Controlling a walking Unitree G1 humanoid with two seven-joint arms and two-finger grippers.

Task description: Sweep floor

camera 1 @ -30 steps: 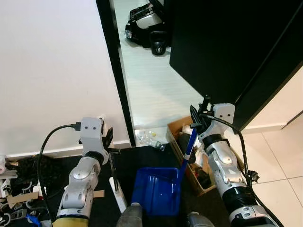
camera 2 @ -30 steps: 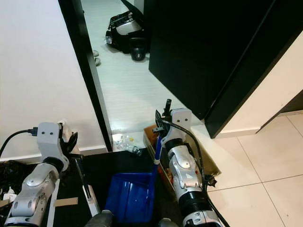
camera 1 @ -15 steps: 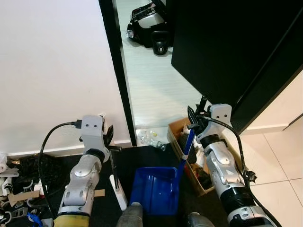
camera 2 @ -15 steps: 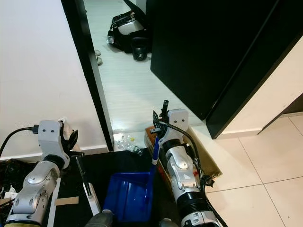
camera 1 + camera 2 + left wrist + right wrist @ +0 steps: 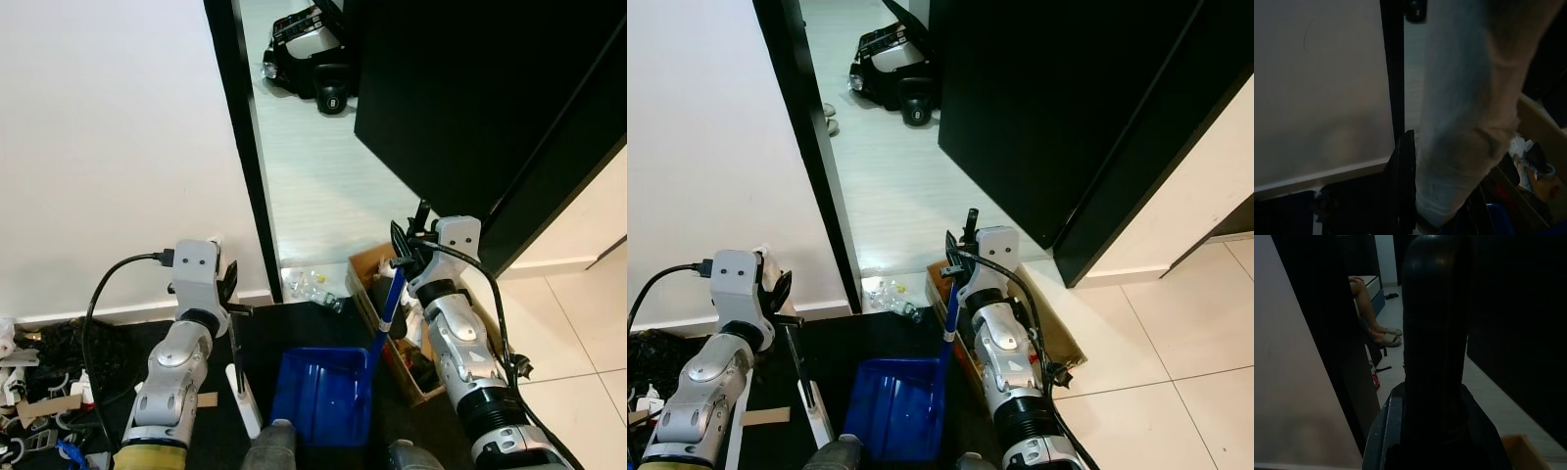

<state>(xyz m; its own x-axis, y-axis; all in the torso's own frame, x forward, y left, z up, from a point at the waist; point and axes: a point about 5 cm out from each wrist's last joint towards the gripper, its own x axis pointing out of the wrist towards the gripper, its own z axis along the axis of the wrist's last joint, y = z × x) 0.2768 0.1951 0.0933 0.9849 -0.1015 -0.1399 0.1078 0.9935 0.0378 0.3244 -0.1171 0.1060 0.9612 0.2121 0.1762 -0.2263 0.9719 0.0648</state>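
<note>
A blue dustpan [image 5: 323, 394] rests on the dark floor mat just before me, its long blue handle [image 5: 390, 305] rising to my right gripper [image 5: 404, 260], which is shut on its black top end [image 5: 1436, 333]. My left gripper [image 5: 229, 296] is shut on a thin black broom handle [image 5: 236, 338] that runs down to a white brush head [image 5: 245, 399] left of the dustpan. In the left wrist view a black finger [image 5: 1403, 186] lies against a pale blurred shaft [image 5: 1459, 127]. Crumpled clear plastic litter [image 5: 310, 286] lies on the pale floor at the doorway.
A black door frame [image 5: 238, 147] and an open black door [image 5: 470, 98] bound a doorway ahead. An open cardboard box [image 5: 364, 272] stands by my right arm. Cables and clutter [image 5: 39, 377] lie at the left. A person's legs [image 5: 1367, 316] show beyond the doorway.
The camera has shifted a little, moving the whole picture. Both arms keep nearly the same pose, with broom and dustpan still held.
</note>
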